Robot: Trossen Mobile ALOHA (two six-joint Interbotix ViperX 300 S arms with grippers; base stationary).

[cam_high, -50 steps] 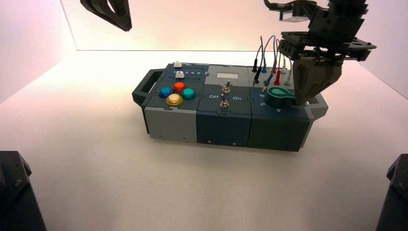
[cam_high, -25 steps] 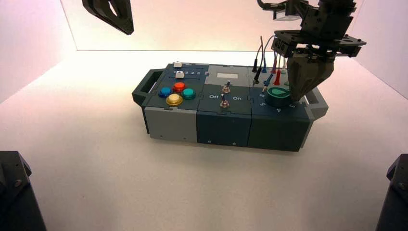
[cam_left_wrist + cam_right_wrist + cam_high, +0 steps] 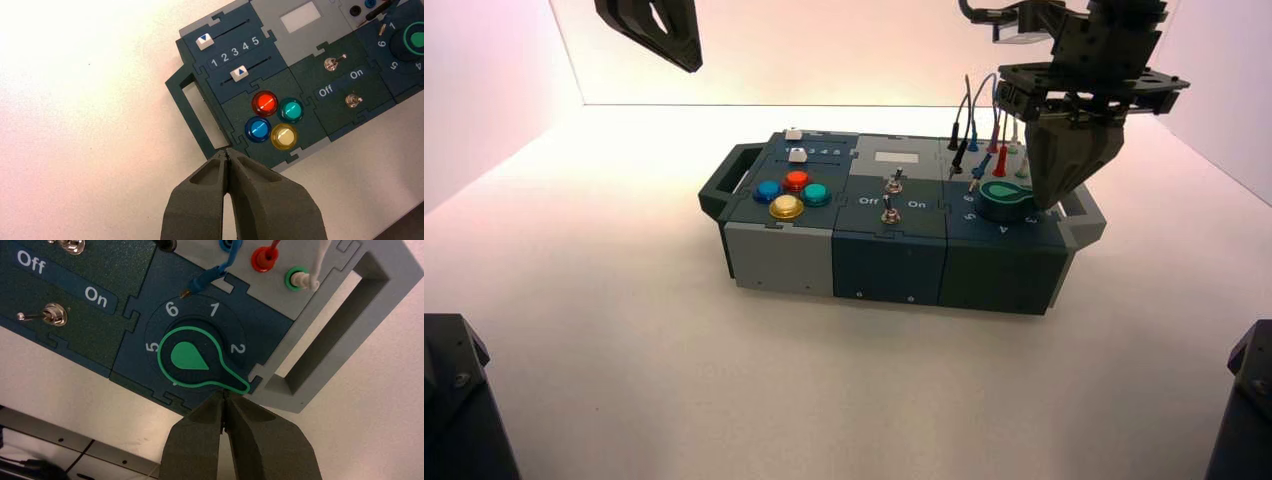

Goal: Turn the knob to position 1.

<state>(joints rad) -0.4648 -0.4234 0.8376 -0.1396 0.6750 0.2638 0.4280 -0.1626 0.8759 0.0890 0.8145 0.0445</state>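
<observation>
Black and pressed together at its fingertips, my left claw is waiting parked beyond the left end of the box of grey, blue and dark green panels. Farther right, near the front right corner of that box, the green teardrop-shaped rotary knob is sitting on its blue panel, just inside the grey right-hand handle. Its pointed tip is aiming past the 2, on the side away from the 1. My right claw is also keeping its black fingertips together, just beside that tip; whether they are touching, I cannot tell.

I am expecting hard, light plastic, fairly smooth, with some stiffness and perhaps clicks between numbers. I am favouring the pointed arm over the round body: pushing on its side near the end should be giving me leverage, while the curved rim would likely be letting me slip. I am judging sideways pressure, swinging past 2 to 1, better than downward force. Near the 1, the blue plug is lying close, so I am wary of snagging it.
</observation>
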